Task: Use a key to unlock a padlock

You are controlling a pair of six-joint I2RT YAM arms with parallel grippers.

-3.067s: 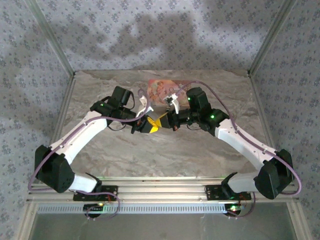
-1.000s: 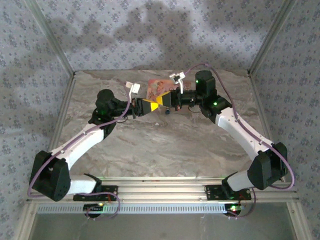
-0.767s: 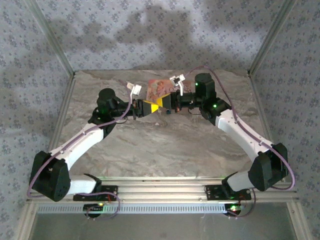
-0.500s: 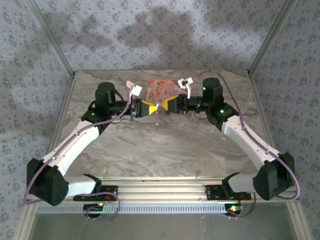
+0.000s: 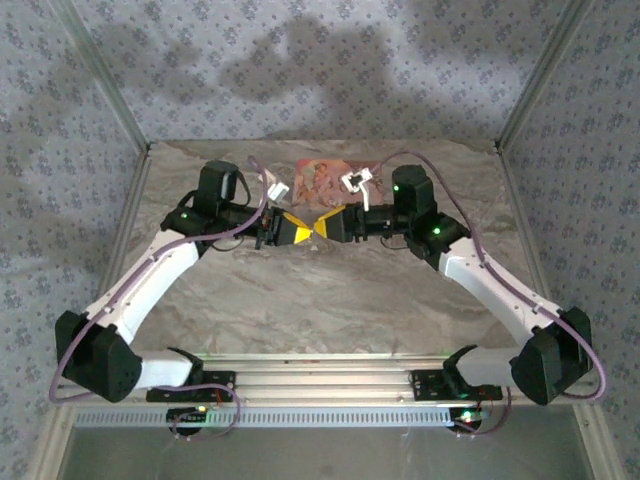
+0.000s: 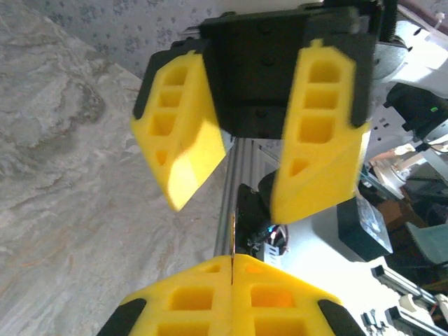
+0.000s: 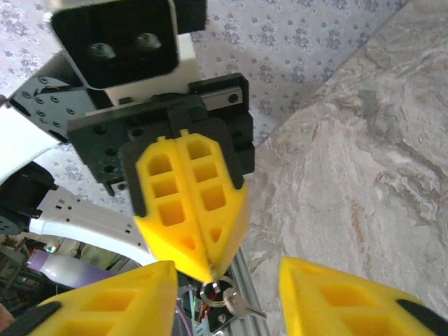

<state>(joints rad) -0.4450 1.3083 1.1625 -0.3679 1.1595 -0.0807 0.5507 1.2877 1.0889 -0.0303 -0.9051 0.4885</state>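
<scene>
Top external: I see the left gripper (image 5: 308,229) and right gripper (image 5: 326,223) tip to tip over the table (image 5: 330,300), near the pink box (image 5: 325,177).
Left wrist: left gripper clenched, right gripper released.
Right wrist: key (image 7: 238,302) dangles at the left tips; I cannot tell where the padlock is.

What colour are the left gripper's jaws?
Bright yellow. The left gripper shows them best in the right wrist view.

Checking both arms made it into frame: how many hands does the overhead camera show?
2. The left hand, shut, sits left of centre; the right hand, open, faces it tip to tip. Both are just nearer than the pink box. None looks hidden.
</scene>
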